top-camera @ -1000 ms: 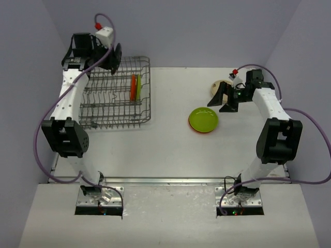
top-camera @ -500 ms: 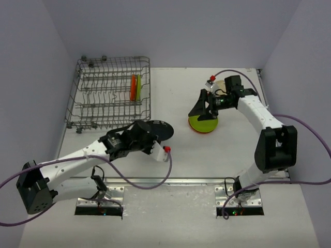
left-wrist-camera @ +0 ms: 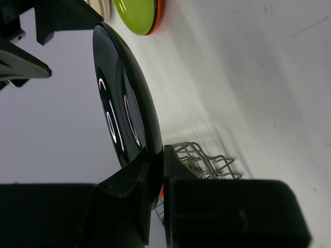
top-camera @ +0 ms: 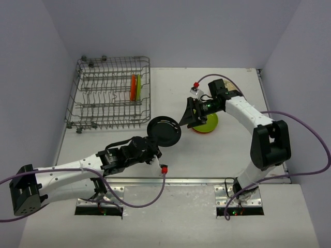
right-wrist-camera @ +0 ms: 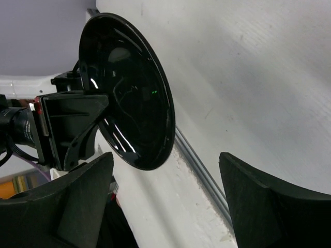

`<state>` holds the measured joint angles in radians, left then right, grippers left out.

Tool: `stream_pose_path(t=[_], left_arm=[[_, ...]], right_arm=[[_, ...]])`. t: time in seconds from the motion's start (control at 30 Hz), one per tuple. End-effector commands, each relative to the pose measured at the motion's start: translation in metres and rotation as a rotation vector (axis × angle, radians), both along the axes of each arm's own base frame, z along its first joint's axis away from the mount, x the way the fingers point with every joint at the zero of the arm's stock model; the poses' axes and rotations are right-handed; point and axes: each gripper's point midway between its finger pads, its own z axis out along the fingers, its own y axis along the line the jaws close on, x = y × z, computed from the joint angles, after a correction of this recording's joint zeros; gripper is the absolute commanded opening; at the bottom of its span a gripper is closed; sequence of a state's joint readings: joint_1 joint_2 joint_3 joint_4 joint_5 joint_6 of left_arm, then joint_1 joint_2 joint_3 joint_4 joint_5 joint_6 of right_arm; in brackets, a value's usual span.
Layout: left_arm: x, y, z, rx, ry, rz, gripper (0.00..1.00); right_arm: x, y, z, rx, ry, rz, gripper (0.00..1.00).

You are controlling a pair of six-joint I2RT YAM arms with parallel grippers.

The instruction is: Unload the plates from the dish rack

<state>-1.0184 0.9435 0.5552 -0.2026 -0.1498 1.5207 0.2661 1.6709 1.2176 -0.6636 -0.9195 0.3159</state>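
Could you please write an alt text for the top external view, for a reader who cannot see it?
The left gripper holds a black plate by its rim over the table, and the right gripper, fingers spread, faces it from the right. At the back left, the dish rack holds an orange plate and a lime plate upright.

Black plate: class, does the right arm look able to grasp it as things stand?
Probably yes. The right claw is open, facing the black plate held up by the left claw; nothing sits between them.
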Motion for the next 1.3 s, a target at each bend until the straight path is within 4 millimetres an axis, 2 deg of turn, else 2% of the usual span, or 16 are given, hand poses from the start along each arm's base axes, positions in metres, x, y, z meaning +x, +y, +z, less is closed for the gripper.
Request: stream_pose_path(t=[0.0,0.2,0.27,0.3,0.33,0.37,0.43,0.5,0.57,0.67,0.7,0.77,0.9,0.93,1.07,1.27], left_arm=[[0.011,-0.020,0.044,-0.108,-0.112,-0.015,0.00],[0.013,-0.024,0.050,-0.130,-0.132,-0.004,0.01],[0.014,-0.026,0.056,-0.154,-0.139,0.002,0.02],[0.013,-0.027,0.058,-0.160,-0.141,0.002,0.03],[0.013,-0.029,0.059,-0.163,-0.142,0.000,0.05],[0.013,-0.028,0.059,-0.160,-0.145,0.003,0.09],[0.017,-0.029,0.067,-0.190,-0.168,0.023,0.31],[0.021,-0.025,0.068,-0.202,-0.164,0.068,0.55],[0.030,-0.019,0.070,-0.238,-0.154,0.161,0.81],[0.041,-0.012,0.078,-0.332,-0.110,0.278,0.90],[0.045,-0.013,0.089,-0.371,-0.093,0.302,1.00],[0.059,-0.009,0.101,-0.461,-0.028,0.399,1.00],[0.121,0.019,0.104,-0.660,0.227,0.782,1.00],[0.130,0.020,0.119,-0.701,0.262,0.809,1.00],[0.185,0.060,0.127,-0.901,0.459,1.069,1.00],[0.217,0.092,0.109,-1.014,0.624,1.251,1.00]], right_arm=[[-0.005,0.022,0.003,-0.002,-0.045,0.093,0.78],[-0.007,0.032,0.002,0.000,-0.029,0.119,0.37],[-0.006,0.032,0.002,-0.002,-0.028,0.117,0.32],[-0.004,0.033,0.003,0.000,-0.027,0.116,0.26],[-0.003,0.033,0.003,0.000,-0.025,0.115,0.12],[-0.003,0.033,0.004,0.001,-0.023,0.112,0.06],[-0.001,0.031,0.007,0.005,-0.023,0.103,0.00],[0.005,0.022,0.012,0.018,-0.020,0.069,0.00],[0.024,-0.005,0.017,0.027,-0.022,-0.025,0.00],[0.049,-0.057,0.007,-0.002,-0.019,-0.178,0.00],[0.052,-0.071,0.001,-0.025,-0.021,-0.214,0.00],[0.065,-0.113,-0.014,-0.095,-0.044,-0.315,0.00],[0.076,-0.156,-0.043,-0.208,-0.044,-0.386,0.00],[0.079,-0.162,-0.050,-0.226,-0.035,-0.396,0.00],[0.086,-0.174,-0.066,-0.261,-0.008,-0.410,0.00],[0.092,-0.177,-0.080,-0.279,0.021,-0.405,0.03]])
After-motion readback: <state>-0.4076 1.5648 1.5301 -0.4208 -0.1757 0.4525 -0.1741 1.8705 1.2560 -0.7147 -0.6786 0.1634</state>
